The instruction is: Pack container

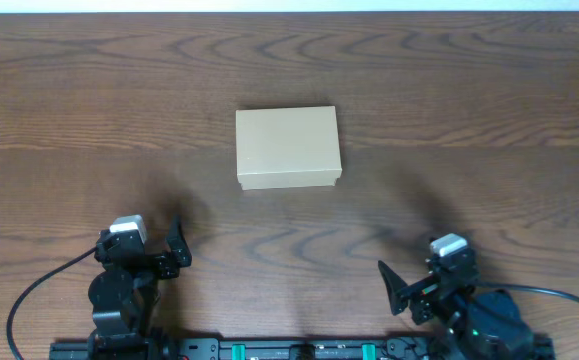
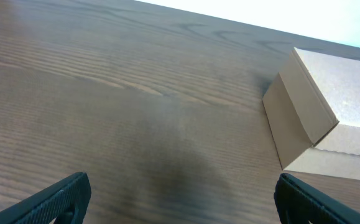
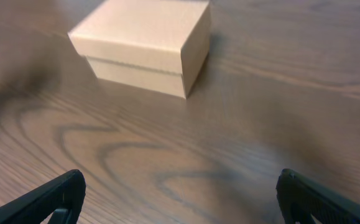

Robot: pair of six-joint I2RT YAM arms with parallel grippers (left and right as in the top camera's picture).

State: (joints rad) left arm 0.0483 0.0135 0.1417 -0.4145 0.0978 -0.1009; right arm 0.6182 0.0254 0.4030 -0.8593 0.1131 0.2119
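Observation:
The container (image 1: 287, 148) is a small tan cardboard box with its lid shut, standing on the table's middle. It also shows at the right of the left wrist view (image 2: 323, 118) and at the top of the right wrist view (image 3: 145, 43). My left gripper (image 1: 174, 250) is open and empty near the front left, well short of the box; its fingers show in the left wrist view (image 2: 183, 199). My right gripper (image 1: 397, 288) is open and empty near the front right; its fingers show in the right wrist view (image 3: 180, 196). No stationery items are in view.
The dark wood table (image 1: 489, 120) spreads around the box. A rail with the arm bases (image 1: 299, 350) runs along the front edge. Black cables (image 1: 29, 300) loop beside each base.

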